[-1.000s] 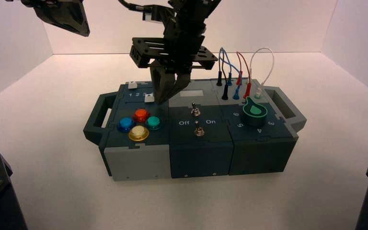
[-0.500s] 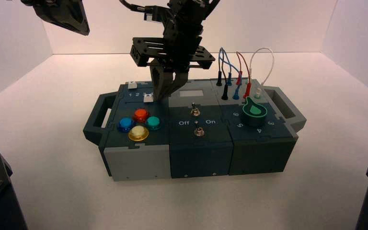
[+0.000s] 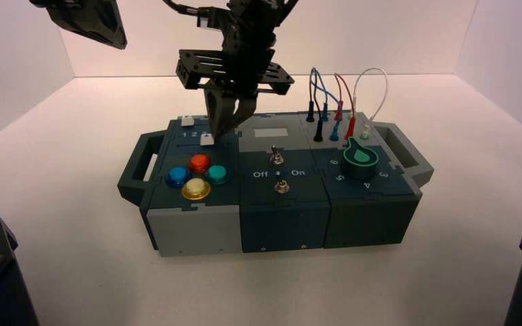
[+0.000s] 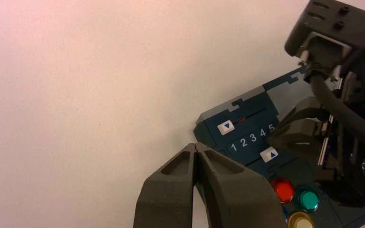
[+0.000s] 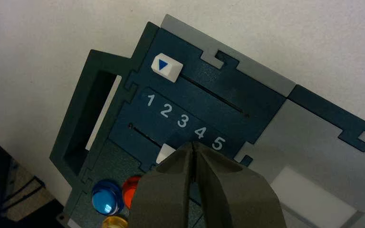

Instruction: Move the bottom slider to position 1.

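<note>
The bottom slider (image 5: 163, 153), a small white square knob, sits in its slot on the box's left panel, about level with the printed digits 3 and 4. It also shows in the high view (image 3: 207, 139) and the left wrist view (image 4: 269, 154). Position 1 (image 5: 150, 99) is the first digit of the row 1 2 3 4 5, at the slot's far end. My right gripper (image 5: 193, 145) is shut, with its tips against the knob's side toward 5, partly covering it. My left gripper (image 4: 197, 147) is shut and empty, raised at the back left (image 3: 112, 37).
The other white slider (image 5: 166, 68) sits at 1 in the upper slot. Red (image 3: 199, 162), blue (image 3: 177, 176), green (image 3: 217, 174) and yellow (image 3: 196, 189) buttons lie in front of the sliders. Two toggle switches (image 3: 276, 157), a green knob (image 3: 361, 157) and plugged wires (image 3: 333, 102) lie to the right.
My right gripper has edged slightly left, and the bottom slider knob has shifted slightly left with it. The left arm has not moved.
</note>
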Tool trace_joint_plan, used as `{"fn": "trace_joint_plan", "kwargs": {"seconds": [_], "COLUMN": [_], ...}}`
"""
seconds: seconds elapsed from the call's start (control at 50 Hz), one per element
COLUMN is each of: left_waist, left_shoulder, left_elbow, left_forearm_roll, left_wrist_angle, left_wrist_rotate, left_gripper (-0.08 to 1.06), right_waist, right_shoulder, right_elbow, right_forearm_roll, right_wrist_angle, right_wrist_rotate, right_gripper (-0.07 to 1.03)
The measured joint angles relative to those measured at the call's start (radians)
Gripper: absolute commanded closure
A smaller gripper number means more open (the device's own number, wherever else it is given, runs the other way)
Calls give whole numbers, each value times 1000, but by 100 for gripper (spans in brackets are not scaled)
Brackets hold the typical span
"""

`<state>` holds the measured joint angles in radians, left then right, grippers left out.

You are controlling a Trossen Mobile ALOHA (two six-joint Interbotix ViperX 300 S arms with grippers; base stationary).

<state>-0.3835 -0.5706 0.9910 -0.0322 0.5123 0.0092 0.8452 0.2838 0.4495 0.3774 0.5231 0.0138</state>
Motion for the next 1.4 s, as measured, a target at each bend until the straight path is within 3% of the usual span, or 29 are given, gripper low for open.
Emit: {"fn": "trace_joint_plan", "kwargs": {"seconds": [0.68, 1.4], "left_waist": [2, 6], "left_shoulder": [0, 0], "left_elbow": [0, 0], "left_forearm_roll": [0, 2], "left_wrist_angle": [3, 6], "left_wrist_rotate": [0, 2], "left_gripper": [101, 101], "right_waist": [25, 51], "right_shoulder": [6, 43], "right_elbow": [0, -51], "right_forearm_roll": [40, 84], "right_wrist_angle": [26, 26], "right_wrist_rotate": [-2, -2], "right_gripper": [99, 99]}}
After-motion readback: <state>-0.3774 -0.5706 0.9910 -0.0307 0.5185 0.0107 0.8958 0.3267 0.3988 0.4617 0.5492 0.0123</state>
